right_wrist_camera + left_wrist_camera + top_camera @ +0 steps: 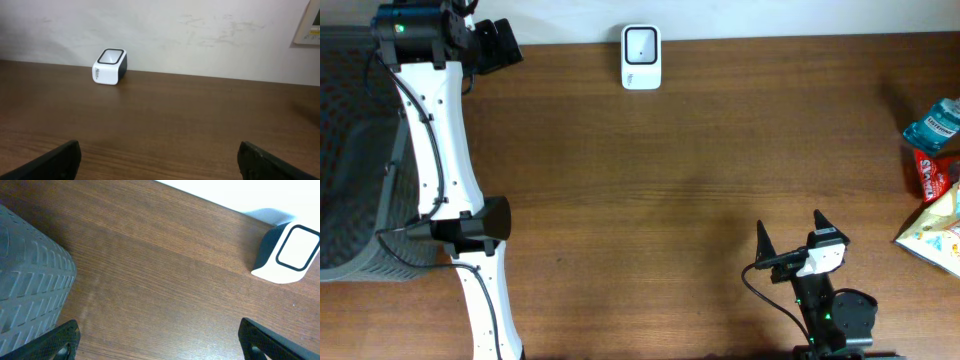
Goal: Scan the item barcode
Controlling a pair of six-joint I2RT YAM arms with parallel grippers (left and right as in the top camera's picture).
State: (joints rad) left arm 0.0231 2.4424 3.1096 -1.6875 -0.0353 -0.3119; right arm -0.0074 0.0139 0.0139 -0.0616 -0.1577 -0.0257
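Your left gripper (160, 346) has its jaws wide apart and holds nothing. It is over the table (650, 200), between the grey basket (30, 280) and the white scanner (641, 57). Your right gripper (793, 231) is wide apart too, and it holds nothing. The blue bottle (937, 125) and snack bags (935, 235) lie at the table's right edge, well apart from both grippers.

wood-grain table (650, 190), glossy plastic scanner (641, 57)
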